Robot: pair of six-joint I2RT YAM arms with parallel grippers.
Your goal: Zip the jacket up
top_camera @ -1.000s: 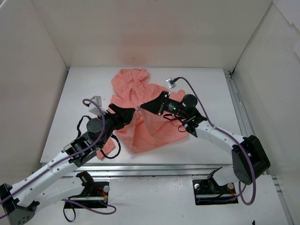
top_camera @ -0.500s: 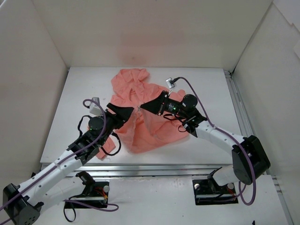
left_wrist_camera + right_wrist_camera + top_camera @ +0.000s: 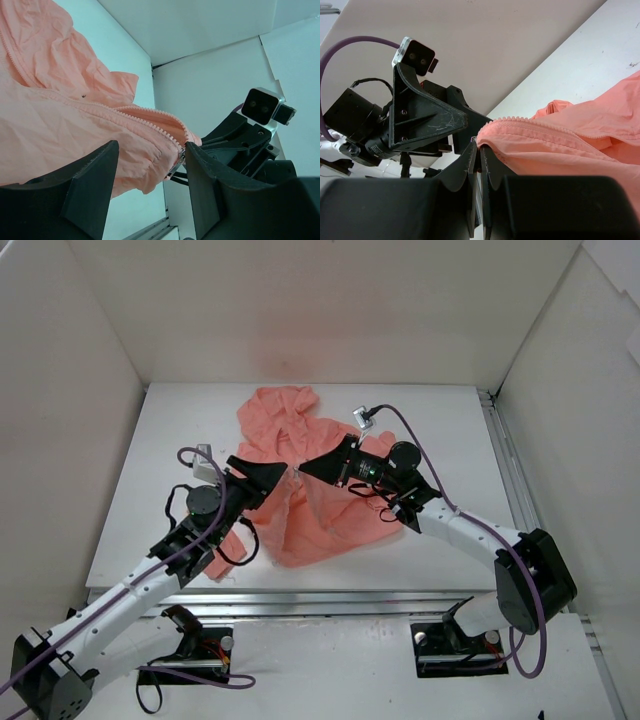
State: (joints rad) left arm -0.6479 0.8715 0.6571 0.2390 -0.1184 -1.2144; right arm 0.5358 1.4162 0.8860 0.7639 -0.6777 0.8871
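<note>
Jacket [image 3: 322, 528] lies hood toward far edge, hem toward near edge; right gripper [image 3: 479, 148] pinches its zip edge, left gripper [image 3: 151, 152] spread.

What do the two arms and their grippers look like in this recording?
The left arm and right arm have white shells with black joints, and a purple cable runs along each. The left gripper and right gripper have black wedge-shaped fingers. A small grey camera box sits at each wrist.
</note>
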